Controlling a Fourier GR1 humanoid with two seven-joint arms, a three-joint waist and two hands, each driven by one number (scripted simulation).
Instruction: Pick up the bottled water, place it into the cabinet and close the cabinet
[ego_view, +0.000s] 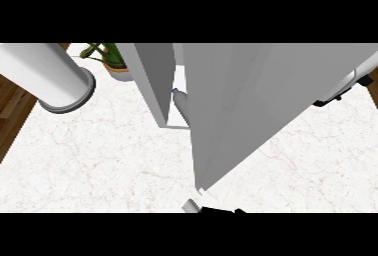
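Note:
The cabinet (151, 75) stands on the counter at the back middle. Its big grey door (251, 105) is swung open toward me and fills the view's centre. Inside, between the cabinet's side wall and the door, the bottled water (180, 103) shows as a pale bottle with a blue cap, apart from both hands. A white toaster stands at the upper right, and only a black bit of its base shows at the door's far edge. A small black part of my left hand (220, 210) shows at the lower edge, just below the door's near corner.
A large white cylinder (46, 75) on a grey base stands at the back left. A potted plant (111, 59) sits behind it beside the cabinet. The marble counter (88, 160) ends at the left over a wooden floor.

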